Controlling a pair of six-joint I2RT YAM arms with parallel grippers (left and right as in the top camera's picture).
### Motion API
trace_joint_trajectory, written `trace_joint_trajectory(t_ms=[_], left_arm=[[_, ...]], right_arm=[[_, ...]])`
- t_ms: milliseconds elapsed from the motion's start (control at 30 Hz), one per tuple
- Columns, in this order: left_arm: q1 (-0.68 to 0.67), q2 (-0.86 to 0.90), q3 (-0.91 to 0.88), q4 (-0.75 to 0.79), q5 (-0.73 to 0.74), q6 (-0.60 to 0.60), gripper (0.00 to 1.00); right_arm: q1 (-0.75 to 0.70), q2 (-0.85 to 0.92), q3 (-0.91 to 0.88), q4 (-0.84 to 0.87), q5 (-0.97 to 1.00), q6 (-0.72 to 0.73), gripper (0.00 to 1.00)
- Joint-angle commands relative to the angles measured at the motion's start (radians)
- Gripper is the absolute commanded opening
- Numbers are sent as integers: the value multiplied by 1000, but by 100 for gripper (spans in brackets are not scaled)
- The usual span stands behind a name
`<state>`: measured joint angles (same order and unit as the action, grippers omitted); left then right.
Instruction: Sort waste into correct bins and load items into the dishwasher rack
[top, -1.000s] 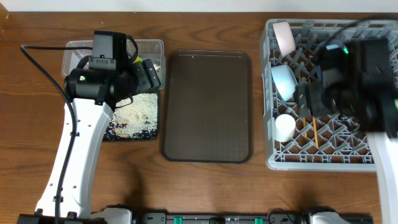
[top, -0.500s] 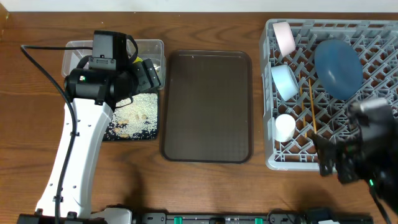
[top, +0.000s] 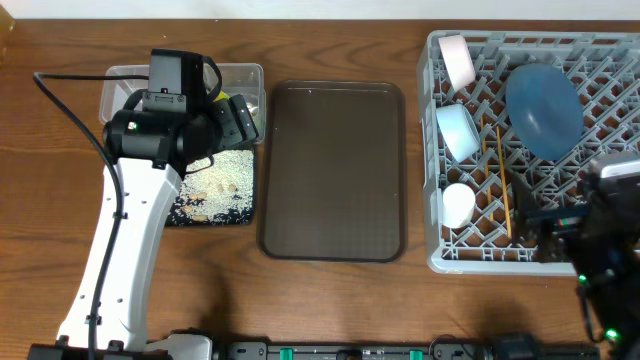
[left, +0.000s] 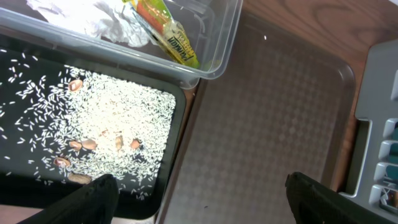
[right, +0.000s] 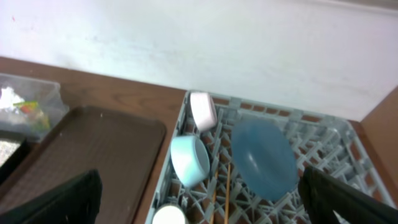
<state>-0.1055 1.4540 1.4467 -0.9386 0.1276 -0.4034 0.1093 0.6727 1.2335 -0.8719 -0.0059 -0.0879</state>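
Overhead, chopsticks (top: 504, 195) lie in the rack (top: 440, 262), seemingly just beside right claw (top: 548, 232).

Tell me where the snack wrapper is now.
In the left wrist view, the snack wrapper lies inside the clear tub, beside the crumpled tissue, behind the black tray.

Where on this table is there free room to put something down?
The brown tray, between black tray and rack, is bare. So is the table in front of it. Crowded: the black tray under rice, the tub, the rack's left side.
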Motion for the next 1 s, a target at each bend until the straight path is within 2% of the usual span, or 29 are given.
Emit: trace_joint_trajectory(t_ms=[0, 233, 367, 500, 667, 967], left_arm=[[4, 3, -3, -3, -9, 6, 89], [4, 3, -3, -3, -9, 6, 89], [4, 3, -3, -3, -9, 6, 88], [4, 3, -3, -3, -9, 6, 89], [4, 3, -3, -3, -9, 6, 89], [4, 3, -3, -3, -9, 6, 89]], right_arm=[[-35, -74, -185, 119, -56, 8, 99], [-70, -248, -663, 499, -101, 129, 99], [-71, -362, -892, 691, -100, 128, 99], [-71, -479, -1049, 773, -98, 124, 99], [-71, -610, -1175, 787, -95, 105, 99], [-71, -668, -1228, 806, -89, 27, 99]])
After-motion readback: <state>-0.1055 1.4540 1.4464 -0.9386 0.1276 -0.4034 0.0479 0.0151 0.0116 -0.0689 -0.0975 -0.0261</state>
